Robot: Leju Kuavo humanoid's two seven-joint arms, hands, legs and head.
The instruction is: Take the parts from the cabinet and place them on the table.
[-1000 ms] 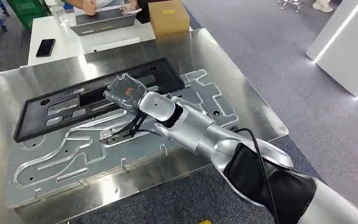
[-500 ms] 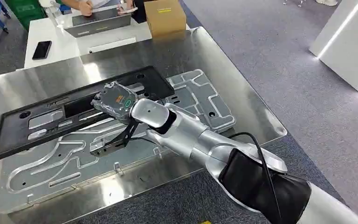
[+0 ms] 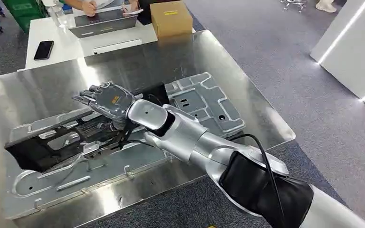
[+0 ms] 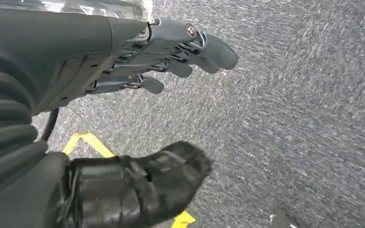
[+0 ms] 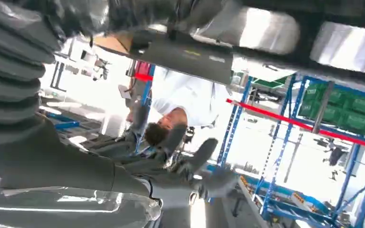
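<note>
since the earlier frames the black frame part point(image 3: 52, 142) has tipped up off the grey plate: it lay flat along the far edge, and it now stands tilted on its long side with one end raised. the right hand point(image 3: 105, 99), whose fingers were tucked down at the frame's edge, has risen and spread. the view itself has also shifted a little.

the steel worktop point(image 3: 247, 95) carries a large grey machined plate point(image 3: 204, 102) with routed channels, lying flat. the black frame part is long, rectangular and flat, with cut-out windows and round holes. it leans across the plate's left half, lower edge on the plate, upper edge toward the hand.

the right hand is above and just behind the frame's raised edge, palm toward the far side of the worktop, fingers stretched out and apart, gripping nothing. whether a fingertip touches the frame cannot be told. in the right wrist view the hand point(image 5: 190, 166) is blurred.

the left hand point(image 4: 138, 109) hangs over grey carpet, fingers loosely extended and apart, thumb set away from them, holding nothing.

behind the worktop, a white table point(image 3: 57, 33) bears a cardboard box point(image 3: 171, 18), closed, contents not visible, a laptop point(image 3: 105, 23) and a phone point(image 3: 44, 49). a person's hands point(image 3: 89, 6) rest by the laptop.
</note>
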